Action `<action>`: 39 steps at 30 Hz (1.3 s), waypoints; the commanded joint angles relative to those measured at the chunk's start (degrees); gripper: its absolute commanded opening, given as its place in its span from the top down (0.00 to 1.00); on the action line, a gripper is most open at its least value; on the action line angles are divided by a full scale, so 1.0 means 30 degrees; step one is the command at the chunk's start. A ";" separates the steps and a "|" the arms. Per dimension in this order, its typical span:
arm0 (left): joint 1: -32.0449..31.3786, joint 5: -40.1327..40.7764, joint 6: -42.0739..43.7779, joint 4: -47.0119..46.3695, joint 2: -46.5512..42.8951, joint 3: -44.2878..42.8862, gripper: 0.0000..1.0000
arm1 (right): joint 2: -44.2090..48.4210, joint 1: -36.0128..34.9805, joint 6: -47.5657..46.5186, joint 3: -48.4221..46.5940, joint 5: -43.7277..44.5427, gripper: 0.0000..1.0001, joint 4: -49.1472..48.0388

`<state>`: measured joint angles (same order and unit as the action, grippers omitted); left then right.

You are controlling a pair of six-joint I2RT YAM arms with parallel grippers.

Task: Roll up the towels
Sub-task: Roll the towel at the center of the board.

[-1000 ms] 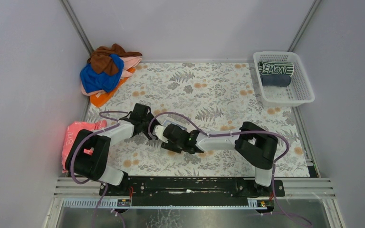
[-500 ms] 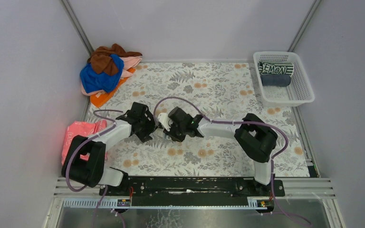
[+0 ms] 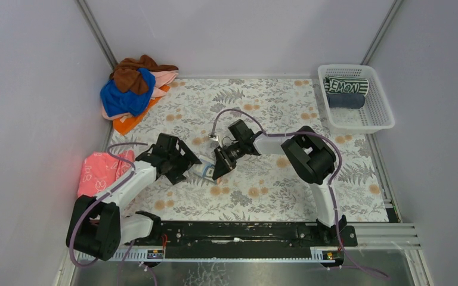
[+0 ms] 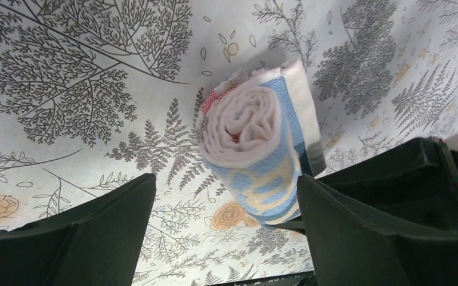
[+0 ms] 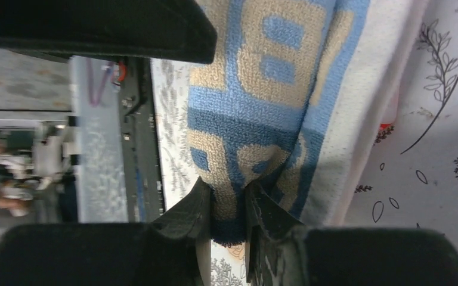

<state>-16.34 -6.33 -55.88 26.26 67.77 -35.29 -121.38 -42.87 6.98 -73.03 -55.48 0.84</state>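
Note:
A rolled towel (image 3: 205,171) with blue and beige checks and a white edge lies on the floral mat. In the left wrist view the rolled towel (image 4: 262,155) shows its spiral end. My right gripper (image 3: 219,167) is shut on the roll's outer layer; in the right wrist view its gripper (image 5: 228,208) pinches a fold of the towel (image 5: 256,101). My left gripper (image 3: 185,165) is open just left of the roll; in its own view the gripper (image 4: 225,199) stands wide, the roll near its right finger (image 4: 358,232).
A pile of unrolled towels (image 3: 134,89) lies at the back left corner. A pink towel (image 3: 98,170) lies at the left edge. A white basket (image 3: 358,67) at the back right holds a striped roll (image 3: 346,86) and a dark grey roll (image 3: 346,101).
The right arm has swung its elbow toward the back and the left arm has swung its elbow toward the front. The left gripper has opened wider, and the rolled towel now shows between the two grippers.

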 commanded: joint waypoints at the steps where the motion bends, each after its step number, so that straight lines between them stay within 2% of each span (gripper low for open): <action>1: 0.0083 -0.0759 -0.0263 -0.0656 0.0455 0.0364 0.12 | -0.1694 0.0593 0.4049 0.0656 -0.3293 0.93 -0.1400; 7: 0.0085 -0.0622 -0.0333 -0.2234 0.2359 0.0402 0.18 | -0.3140 0.0873 0.5052 0.0154 -0.3414 0.88 -0.0994; 13: 0.0089 -0.0353 -0.0026 -0.2301 0.4566 0.0242 0.33 | -0.1929 0.0904 0.5071 0.0508 -0.1262 0.86 -0.0627; 17: 0.0088 -0.0199 0.0051 -0.2337 0.4986 0.0912 0.42 | 0.0054 0.0875 0.4452 0.1098 0.1189 0.75 -0.0180; 20: 0.0086 -0.0112 0.0117 -0.2338 0.5006 0.1280 0.45 | 0.1633 0.0776 0.3456 0.1229 0.2813 0.63 0.0768; 26: 0.0100 -0.0045 0.0393 -0.2059 0.5053 0.1050 0.54 | 0.5666 -0.0675 0.0272 0.1744 0.9253 0.38 0.2665; 31: 0.0096 0.0000 0.0564 -0.1782 0.5212 0.0833 0.54 | 0.8037 -0.2926 -0.2213 0.2310 1.4917 0.25 0.2437; 34: 0.0085 -0.0077 0.0604 -0.1712 0.5247 0.0794 0.54 | 0.8582 -0.4842 -0.4082 0.2683 1.8136 0.21 0.1813; 39: 0.0101 -0.0174 0.0696 -0.1577 0.5435 0.0616 0.54 | 0.7951 -0.7775 -0.6938 0.2852 2.2338 0.19 0.0615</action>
<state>-16.34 -11.14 -56.73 15.05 81.03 -34.94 -96.60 -60.64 -3.88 -65.30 -4.14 5.69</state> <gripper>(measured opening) 0.469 0.805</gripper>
